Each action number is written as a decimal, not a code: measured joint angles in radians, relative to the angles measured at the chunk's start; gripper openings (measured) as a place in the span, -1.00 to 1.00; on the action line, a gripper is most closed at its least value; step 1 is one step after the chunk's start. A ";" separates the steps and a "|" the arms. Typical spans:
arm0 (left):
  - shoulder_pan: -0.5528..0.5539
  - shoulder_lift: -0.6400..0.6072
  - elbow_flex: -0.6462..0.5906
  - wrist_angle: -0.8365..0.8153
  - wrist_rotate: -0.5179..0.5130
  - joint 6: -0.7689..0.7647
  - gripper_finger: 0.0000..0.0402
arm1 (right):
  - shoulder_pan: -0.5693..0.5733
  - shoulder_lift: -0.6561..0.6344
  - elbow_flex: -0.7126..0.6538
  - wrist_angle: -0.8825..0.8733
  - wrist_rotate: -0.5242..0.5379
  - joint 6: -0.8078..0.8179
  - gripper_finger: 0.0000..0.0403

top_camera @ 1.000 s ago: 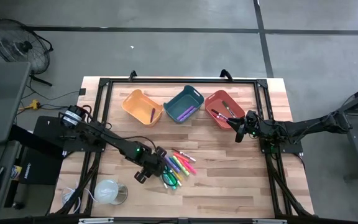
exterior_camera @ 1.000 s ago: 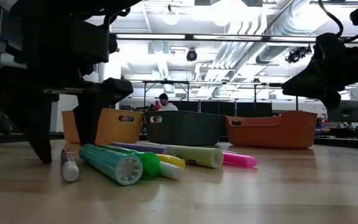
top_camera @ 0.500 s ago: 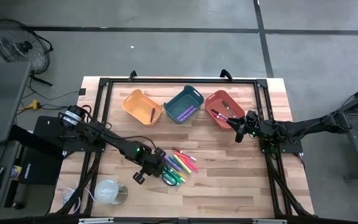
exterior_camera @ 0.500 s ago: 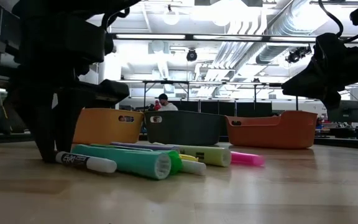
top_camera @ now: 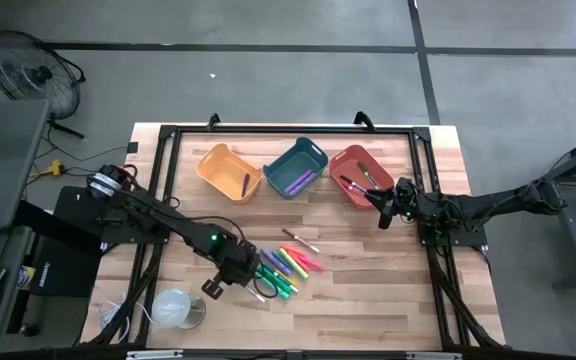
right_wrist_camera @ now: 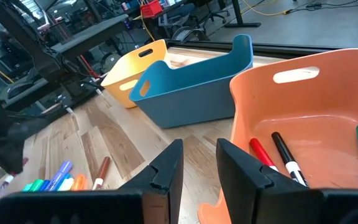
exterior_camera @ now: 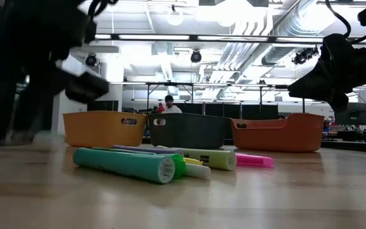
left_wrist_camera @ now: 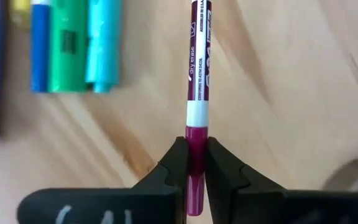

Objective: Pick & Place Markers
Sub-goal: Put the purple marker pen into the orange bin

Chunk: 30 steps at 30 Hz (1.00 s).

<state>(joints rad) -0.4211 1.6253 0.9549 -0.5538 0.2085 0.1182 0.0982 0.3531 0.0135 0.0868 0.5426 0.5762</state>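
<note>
L gripper (left_wrist_camera: 191, 171) sits at the near side of the table (top_camera: 368, 310), jaws clamped on the magenta cap end of a maroon-and-white dry-erase marker (left_wrist_camera: 199, 68); the rest of the barrel sticks out ahead over bare wood. Just beside it lies the loose marker pile (top_camera: 283, 267): green, yellow, pink, purple, blue, lying flat & packed close, some touching. One more marker (top_camera: 300, 240) lies apart from the pile, a bit farther back. White round cup (top_camera: 173, 306) stands near the table's front-left, close to L arm.

Farther back, 3 bins in a row: orange bin (top_camera: 228, 171) w/ one marker inside, blue bin (top_camera: 296, 167) w/ two purple ones, red bin (top_camera: 360, 175) w/ red, black & green ones. R gripper (right_wrist_camera: 194, 171) hovers just beside the red bin's near rim, jaws a little apart, nothing between them.

Beyond the table, low cam shows a person (exterior_camera: 169, 104) seated far off in the room.
</note>
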 joint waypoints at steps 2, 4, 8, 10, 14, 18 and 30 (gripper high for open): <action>0.001 -0.038 0.007 -0.039 -0.004 -0.029 -0.89 | 0.000 0.000 0.000 0.000 0.000 0.000 -0.58; 0.001 -0.064 0.027 -0.031 -0.011 -0.063 -0.89 | 0.000 0.000 0.000 0.000 0.000 0.000 -0.58; 0.013 -0.113 0.079 -0.031 -0.063 -0.100 -0.89 | 0.000 0.000 0.000 0.000 0.000 0.000 -0.58; 0.035 -0.113 0.114 -0.048 -0.085 -0.101 -0.89 | 0.000 0.000 0.000 -0.001 0.000 0.000 -0.58; 0.106 -0.114 0.202 -0.044 -0.102 -0.073 -0.89 | 0.000 0.000 0.000 -0.001 0.000 0.000 -0.58; 0.203 -0.069 0.304 -0.049 -0.113 -0.010 -0.89 | 0.000 0.000 0.000 -0.001 0.000 0.000 -0.58; 0.492 0.196 0.735 -0.152 -0.126 0.222 -0.89 | 0.000 0.000 0.000 0.000 0.000 0.000 -0.58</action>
<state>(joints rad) 0.0713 1.8217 1.6898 -0.7063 0.0822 0.3407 0.0978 0.3531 0.0135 0.0864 0.5426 0.5762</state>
